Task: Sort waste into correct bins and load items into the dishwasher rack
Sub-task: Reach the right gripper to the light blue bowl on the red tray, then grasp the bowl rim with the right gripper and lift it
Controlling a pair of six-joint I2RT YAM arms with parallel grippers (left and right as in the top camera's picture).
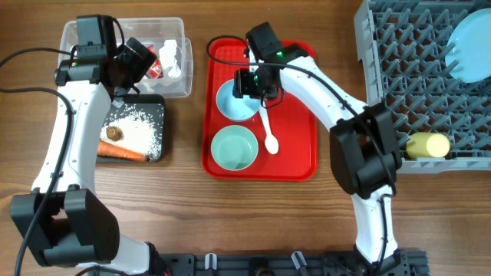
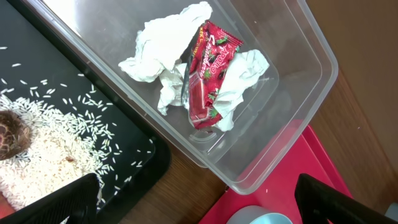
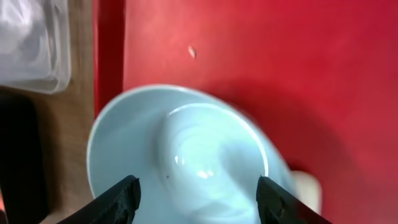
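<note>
loading seemed the step in hand: the right pincer (image 3: 199, 194) hung over the pale blue bowl (image 3: 186, 149) on the red tray (image 1: 295, 130), jaws well apart, holding nothing. next, probably one jaw down inside the rim, then closing. the white spoon (image 1: 269, 132) lay just beside the bowl; the dishwasher rack (image 1: 399, 46) had free pegs. the left pincer (image 2: 208, 199) gaped empty above the clear tub (image 2: 298, 56).

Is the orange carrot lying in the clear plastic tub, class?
No, the carrot lies in the black tray, beside the loose rice.
</note>
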